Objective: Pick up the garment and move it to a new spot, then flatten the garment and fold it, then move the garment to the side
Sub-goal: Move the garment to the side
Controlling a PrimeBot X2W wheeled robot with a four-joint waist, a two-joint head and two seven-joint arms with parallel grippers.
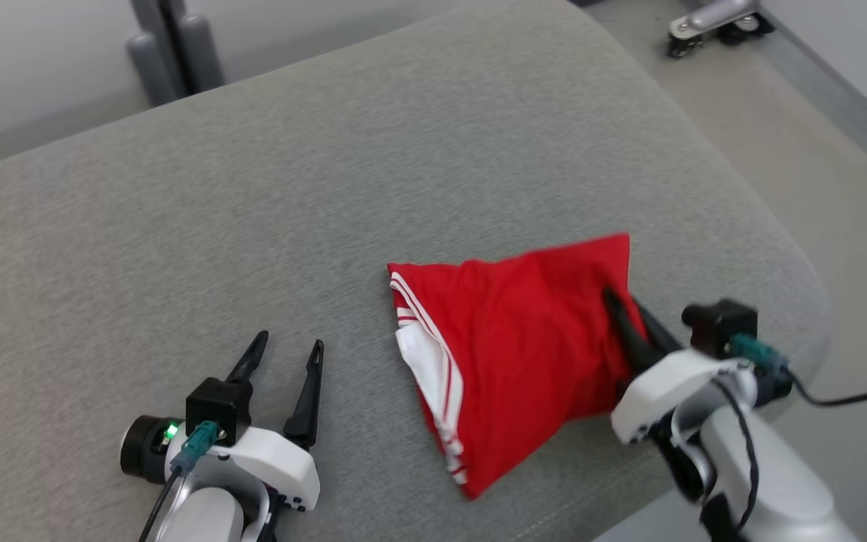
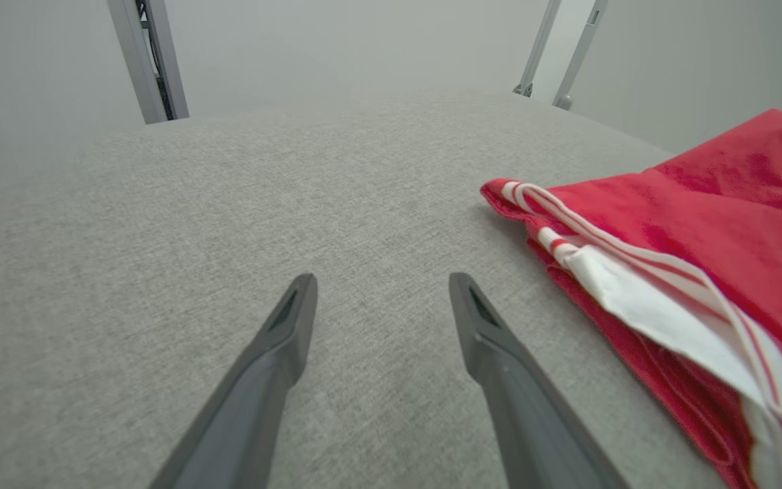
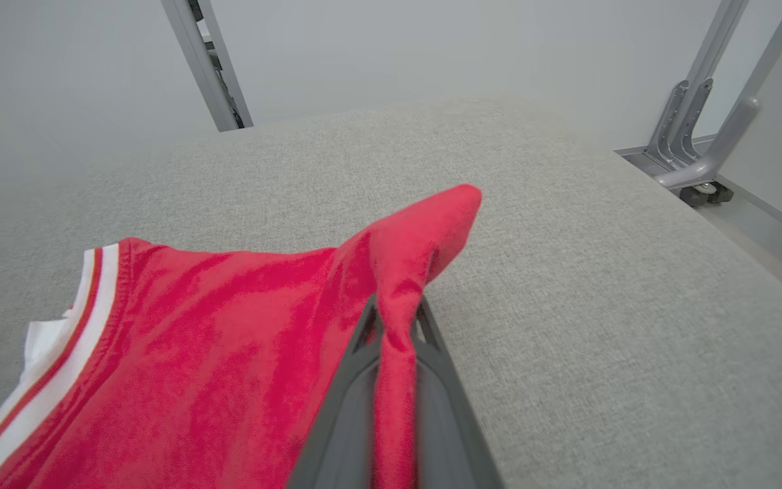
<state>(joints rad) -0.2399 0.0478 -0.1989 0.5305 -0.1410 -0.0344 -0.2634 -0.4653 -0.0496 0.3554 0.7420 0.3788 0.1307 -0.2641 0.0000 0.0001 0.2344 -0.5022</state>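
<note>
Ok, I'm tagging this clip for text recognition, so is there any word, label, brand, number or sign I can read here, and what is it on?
None: no readable text in any view.
The red garment shows only white stripes and a white panel, with no print or tag lettering.
The grey cushion, the left gripper and the right gripper show no lettering either.
</note>
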